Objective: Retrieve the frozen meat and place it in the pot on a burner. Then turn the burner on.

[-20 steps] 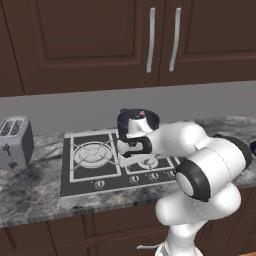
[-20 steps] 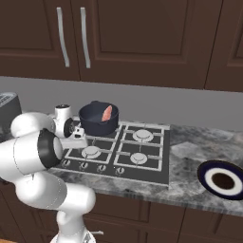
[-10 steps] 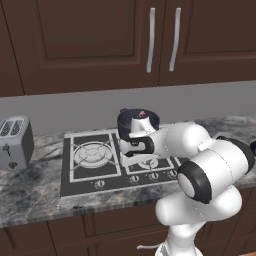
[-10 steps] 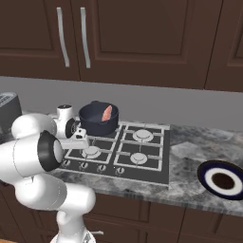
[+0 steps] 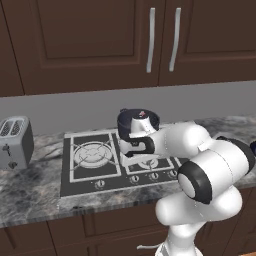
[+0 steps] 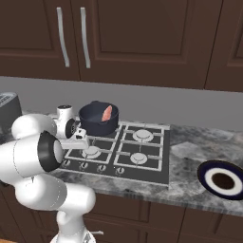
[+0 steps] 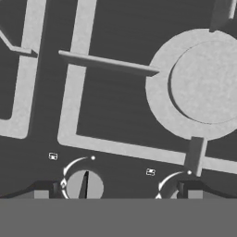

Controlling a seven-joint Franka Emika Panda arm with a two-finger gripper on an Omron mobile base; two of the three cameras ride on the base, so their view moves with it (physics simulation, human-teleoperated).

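The meat [image 6: 107, 113] already lies inside the pot [image 6: 98, 118] on the stove's [image 6: 152, 163] back burner. The burner still needs lighting: the jaws, spread and empty, hover above a front knob [image 7: 84, 185].

1. The arm [image 5: 200, 165] is glossy white, built of rounded, bulbous segments.
2. Dark, near-black rings mark the joints; one broad black band circles the big elbow joint [image 5: 192, 181] beside the desk [image 5: 30, 200] edge.
3. The hand [image 5: 136, 135] is a white block with dark grey parts on its underside.
4. The fingers [image 7: 46, 190] are small, dark, squared tips with lighter grey pads.
5. A white column forms the base [image 6: 71, 223], below the desk front.
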